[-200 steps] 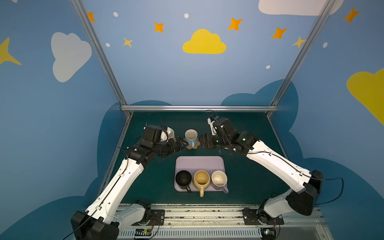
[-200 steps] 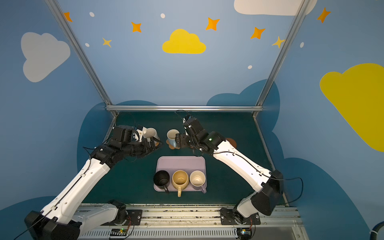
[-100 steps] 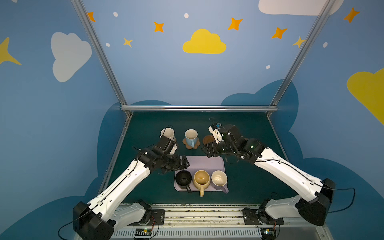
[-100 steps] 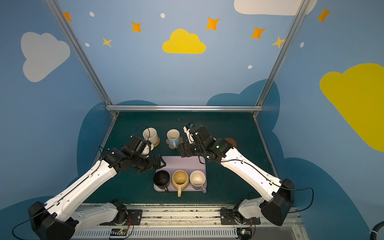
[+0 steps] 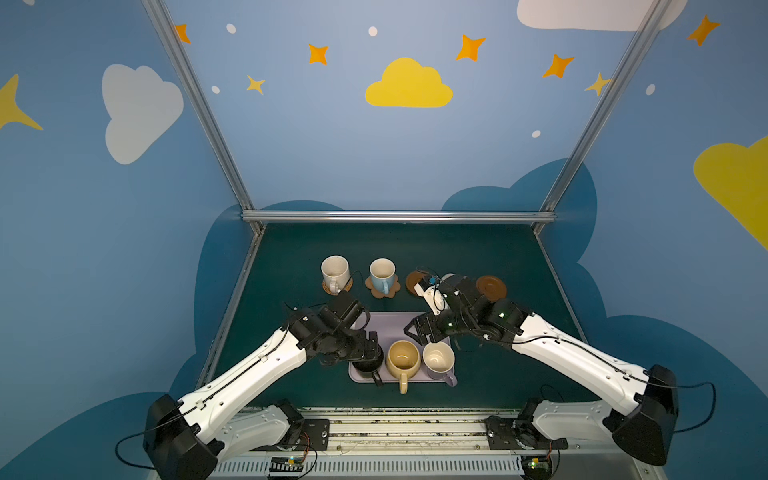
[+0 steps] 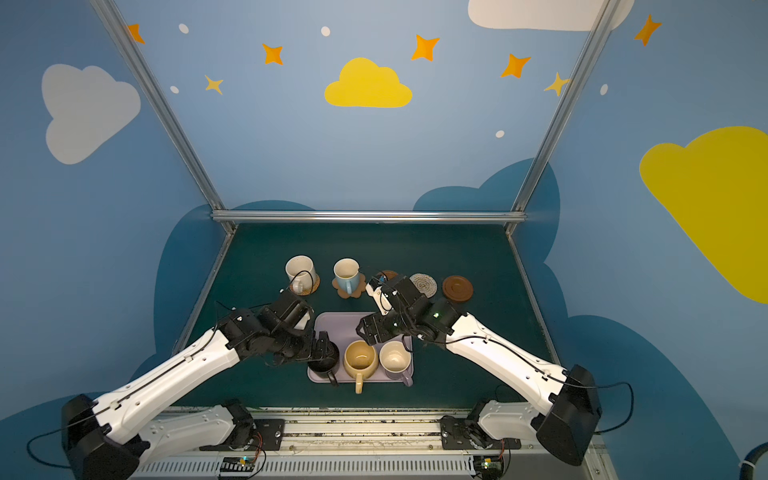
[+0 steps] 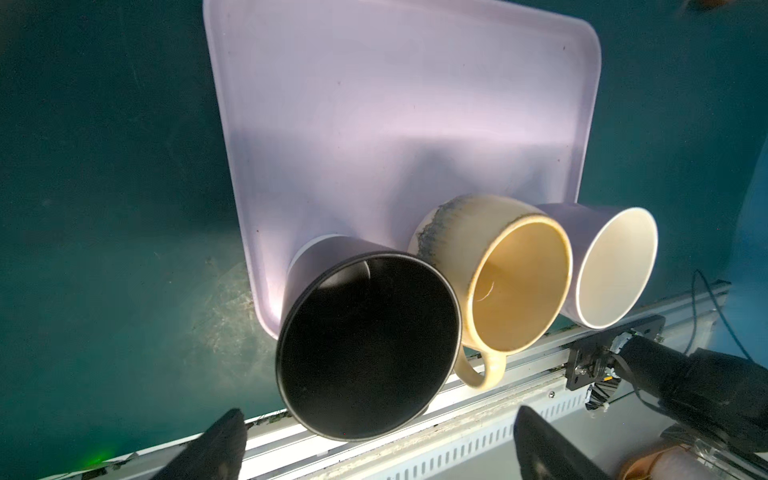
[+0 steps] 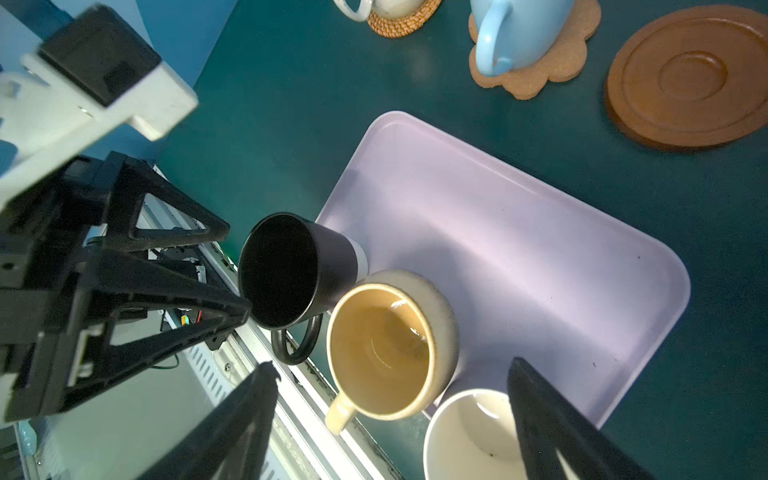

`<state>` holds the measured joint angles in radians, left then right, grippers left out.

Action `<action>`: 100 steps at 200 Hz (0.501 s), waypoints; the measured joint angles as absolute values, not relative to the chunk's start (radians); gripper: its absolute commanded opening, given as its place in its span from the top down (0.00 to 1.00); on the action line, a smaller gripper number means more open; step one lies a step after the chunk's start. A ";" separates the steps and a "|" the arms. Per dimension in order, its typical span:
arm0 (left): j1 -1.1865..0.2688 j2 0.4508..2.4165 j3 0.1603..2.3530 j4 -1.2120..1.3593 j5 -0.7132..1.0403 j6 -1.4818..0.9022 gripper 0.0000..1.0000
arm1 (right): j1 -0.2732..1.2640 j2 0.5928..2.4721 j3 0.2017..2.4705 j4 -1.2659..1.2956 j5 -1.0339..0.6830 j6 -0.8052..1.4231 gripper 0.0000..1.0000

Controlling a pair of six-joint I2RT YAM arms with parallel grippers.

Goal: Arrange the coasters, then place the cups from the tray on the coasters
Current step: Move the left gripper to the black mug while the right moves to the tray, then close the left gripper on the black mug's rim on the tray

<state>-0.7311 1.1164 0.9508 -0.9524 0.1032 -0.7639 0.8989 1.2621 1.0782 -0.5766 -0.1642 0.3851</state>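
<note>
Mugs are split between two places. The cream speckled mug (image 5: 335, 269) stands on the tan woven coaster (image 5: 343, 287) and the light blue mug (image 5: 382, 274) on the flower-shaped coaster (image 5: 394, 289). The black mug (image 7: 365, 345), mustard mug (image 5: 402, 357) and lilac mug (image 5: 438, 358) sit in a tight row along the near edge of the tray (image 5: 386, 326). Three coasters are bare: the inner wooden disc (image 8: 690, 75), the pale woven coaster (image 6: 423, 284) and the outer wooden disc (image 5: 491, 288).

Our left gripper (image 7: 379, 415) hangs over the black mug, jaws spread wide to either side of it, holding nothing. Our right gripper (image 8: 392, 365) is likewise spread and empty, over the mustard and lilac mugs.

We judge crowding to be the main risk. The black mug stands right against the mustard one, so a finger coming down between them could knock the mustard mug. It could also shove the black mug, at the tray's corner, over the low rim. Both arms are close over one short row and could clash.

A second ago both grippers were at the coaster row beside the cream and blue mugs. Now they have come back over the tray, and the three tray mugs have not moved.
</note>
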 measured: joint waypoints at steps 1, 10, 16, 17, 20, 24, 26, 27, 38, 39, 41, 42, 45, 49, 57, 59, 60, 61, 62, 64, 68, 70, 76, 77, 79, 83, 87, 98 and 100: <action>-0.733 1.117 0.950 -0.952 0.103 -0.765 0.00 | 0.899 1.262 1.077 -0.576 -0.165 0.385 0.13; -0.749 1.120 0.945 -0.951 0.097 -0.776 0.00 | 0.902 1.262 1.074 -0.574 -0.167 0.386 0.13; -0.757 1.121 0.941 -0.949 0.095 -0.784 0.00 | 0.904 1.262 1.071 -0.571 -0.167 0.388 0.13; -0.760 1.121 0.940 -0.949 0.094 -0.786 0.00 | 0.904 1.262 1.071 -0.571 -0.168 0.388 0.14; -0.764 1.121 0.938 -0.948 0.093 -0.790 0.00 | 0.905 1.262 1.071 -0.570 -0.168 0.389 0.14; -0.768 1.121 0.935 -0.948 0.090 -0.795 0.00 | 0.907 1.262 1.069 -0.567 -0.170 0.389 0.13; -0.770 1.121 0.934 -0.948 0.089 -0.797 0.00 | 0.907 1.262 1.069 -0.565 -0.170 0.389 0.13; -0.772 1.121 0.933 -0.947 0.089 -0.799 0.00 | 0.908 1.262 1.069 -0.565 -0.170 0.389 0.13; -0.783 1.122 0.928 -0.943 0.081 -0.814 0.00 | 0.912 1.262 1.068 -0.559 -0.173 0.389 0.13; -0.785 1.122 0.927 -0.942 0.081 -0.817 0.00 | 0.912 1.262 1.068 -0.558 -0.173 0.389 0.14; -0.788 1.122 0.926 -0.941 0.078 -0.818 0.00 | 0.913 1.262 1.068 -0.558 -0.174 0.389 0.13; -0.788 1.122 0.926 -0.941 0.078 -0.819 0.00 | 0.913 1.262 1.068 -0.557 -0.174 0.389 0.13; -0.791 1.122 0.925 -0.941 0.076 -0.823 0.00 | 0.914 1.262 1.068 -0.556 -0.175 0.389 0.13; -0.796 1.123 0.924 -0.940 0.073 -0.830 0.00 | 0.915 1.262 1.068 -0.556 -0.176 0.389 0.13; -0.806 1.126 0.922 -0.936 0.070 -0.841 0.00 | 0.918 1.262 1.067 -0.554 -0.177 0.389 0.13; -0.810 1.126 0.921 -0.934 0.069 -0.844 0.00 | 0.918 1.262 1.067 -0.554 -0.177 0.389 0.13; -0.811 1.126 0.921 -0.934 0.068 -0.844 0.00 | 0.918 1.262 1.067 -0.554 -0.177 0.389 0.13; -0.813 1.127 0.921 -0.933 0.067 -0.846 0.00 | 0.919 1.262 1.067 -0.554 -0.177 0.389 0.13; -0.814 1.127 0.920 -0.933 0.067 -0.847 0.00 | 0.919 1.262 1.067 -0.554 -0.177 0.389 0.13; -0.817 1.128 0.920 -0.932 0.066 -0.850 0.00 | 0.919 1.262 1.067 -0.554 -0.177 0.389 0.14; -0.822 1.130 0.919 -0.930 0.062 -0.855 0.00 | 0.920 1.262 1.066 -0.552 -0.177 0.389 0.13; -0.825 1.131 0.918 -0.929 0.062 -0.858 0.00 | 0.920 1.262 1.065 -0.551 -0.177 0.389 0.13; -0.834 1.133 0.913 -0.925 0.057 -0.865 0.00 | 0.920 1.262 1.063 -0.551 -0.177 0.389 0.13; -0.834 1.133 0.913 -0.924 0.056 -0.866 0.00 | 0.920 1.262 1.063 -0.551 -0.177 0.389 0.14; -0.837 1.134 0.911 -0.923 0.055 -0.870 0.00 | 0.920 1.262 1.062 -0.550 -0.177 0.389 0.13; -0.842 1.135 0.907 -0.920 0.052 -0.874 0.00 | 0.920 1.262 1.060 -0.550 -0.177 0.389 0.14; -0.847 1.137 0.903 -0.918 0.051 -0.881 0.00 | 0.920 1.262 1.057 -0.550 -0.177 0.389 0.13; -0.859 1.141 0.891 -0.915 0.047 -0.893 0.00 | 0.920 1.262 1.048 -0.549 -0.176 0.389 0.13; -0.861 1.142 0.888 -0.913 0.046 -0.896 0.00 | 0.920 1.262 1.047 -0.549 -0.176 0.389 0.13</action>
